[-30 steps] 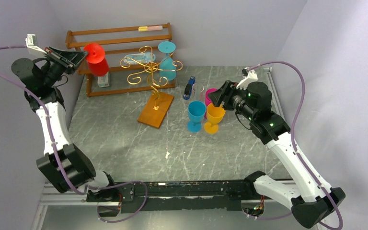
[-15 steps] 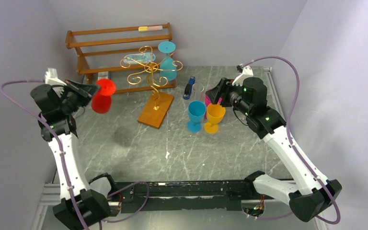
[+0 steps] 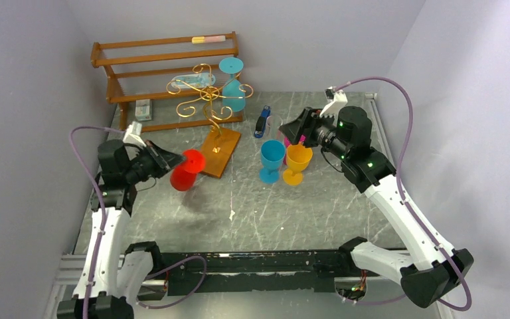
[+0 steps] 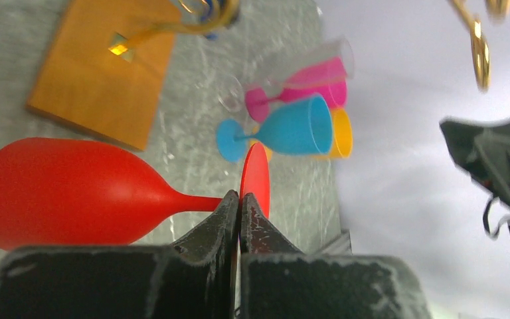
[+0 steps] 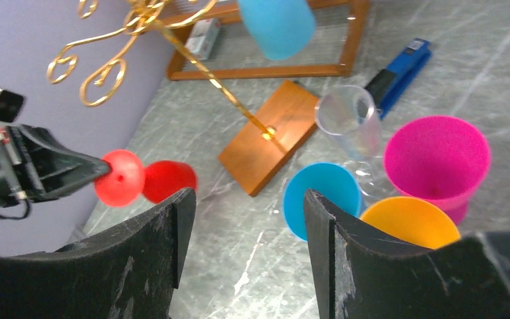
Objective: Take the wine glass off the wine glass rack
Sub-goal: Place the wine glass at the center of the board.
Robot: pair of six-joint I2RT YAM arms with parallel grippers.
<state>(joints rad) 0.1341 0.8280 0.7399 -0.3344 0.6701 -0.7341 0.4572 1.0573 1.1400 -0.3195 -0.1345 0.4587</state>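
Status: my left claw (image 4: 240, 198) clamped on red wine glass (image 4: 66, 193) stem, glass off wine glass rack (image 3: 207, 100). My right claw (image 5: 246, 203) gaping, empty. Next, likely: tilt upright, set on table (image 3: 272, 212).

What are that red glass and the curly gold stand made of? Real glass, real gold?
The red wine glass looks like plastic, not glass: opaque, even colour, soft sheen. The wine glass rack seems thin metal wire, shiny gold finish, bent into scrolls; its base looks like smooth orange-brown wood.

Table (image 3: 252, 219) holds wine glass rack (image 3: 216, 151), shelf (image 3: 166, 58), orange glass (image 3: 297, 159)
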